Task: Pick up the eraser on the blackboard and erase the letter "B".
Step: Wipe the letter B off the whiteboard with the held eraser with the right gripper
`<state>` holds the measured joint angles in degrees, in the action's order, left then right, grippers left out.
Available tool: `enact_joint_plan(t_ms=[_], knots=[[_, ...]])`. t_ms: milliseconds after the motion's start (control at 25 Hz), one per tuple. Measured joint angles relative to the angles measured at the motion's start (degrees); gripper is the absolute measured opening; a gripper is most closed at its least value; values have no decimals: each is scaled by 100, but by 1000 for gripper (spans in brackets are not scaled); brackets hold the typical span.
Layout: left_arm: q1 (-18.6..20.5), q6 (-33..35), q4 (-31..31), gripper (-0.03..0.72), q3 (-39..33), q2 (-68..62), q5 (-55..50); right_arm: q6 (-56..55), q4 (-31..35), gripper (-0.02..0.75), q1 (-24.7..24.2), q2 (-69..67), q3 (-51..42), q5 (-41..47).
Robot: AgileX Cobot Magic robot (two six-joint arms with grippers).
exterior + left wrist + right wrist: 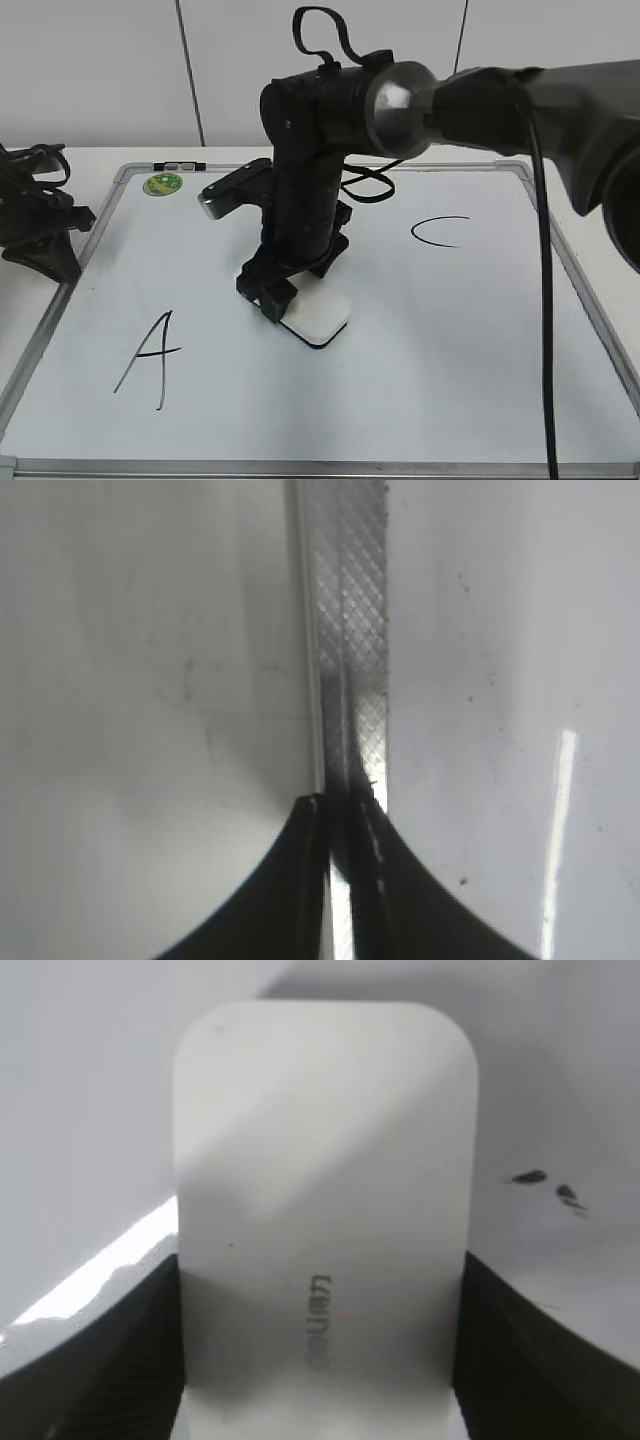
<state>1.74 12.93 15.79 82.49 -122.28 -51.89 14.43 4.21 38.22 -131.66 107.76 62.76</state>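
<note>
white wall behind; the blackboard (440, 400) lies flat on the table. right gripper (290, 297) pinches the eraser (316, 318) by its long sides, pressed to the board's centre between the black "a" (150, 358) and "c" (440, 231). faint marker specks (548, 1186) beside it. left gripper (345, 880) rests pressed together over the frame edge.

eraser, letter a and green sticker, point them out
eraser (318, 318), exterior view, white top face
letter A (150, 352), exterior view, crossbar stroke
green sticker (163, 184), exterior view, centre
</note>
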Motion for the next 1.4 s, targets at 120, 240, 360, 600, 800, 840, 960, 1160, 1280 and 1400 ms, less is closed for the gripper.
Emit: enact_joint_plan(t_ms=[120,240,360,600,800,840,960,1160,1280,1400], knots=[[0,0,0,15,0,0,0,12,-160,549,-138,0,0,0],[0,0,0,13,0,0,0,12,-205,549,-378,0,0,0],[0,0,0,13,0,0,0,12,-353,549,-647,0,0,-13],[0,0,-8,13,0,0,0,12,-529,549,-1112,-10,96,-16],[0,0,-24,13,0,0,0,12,-549,549,-1182,9,840,657],[0,0,-24,13,0,0,0,12,-494,549,-1182,35,959,681],[0,0,-24,13,0,0,0,12,-421,549,-1172,125,1249,734],[0,0,-24,13,0,0,10,-3,-200,549,-1172,100,1312,771],[0,0,-24,13,0,0,10,57,62,549,-1160,-113,1312,771],[0,0,-24,13,0,0,10,122,128,549,-1138,-304,1312,771]])
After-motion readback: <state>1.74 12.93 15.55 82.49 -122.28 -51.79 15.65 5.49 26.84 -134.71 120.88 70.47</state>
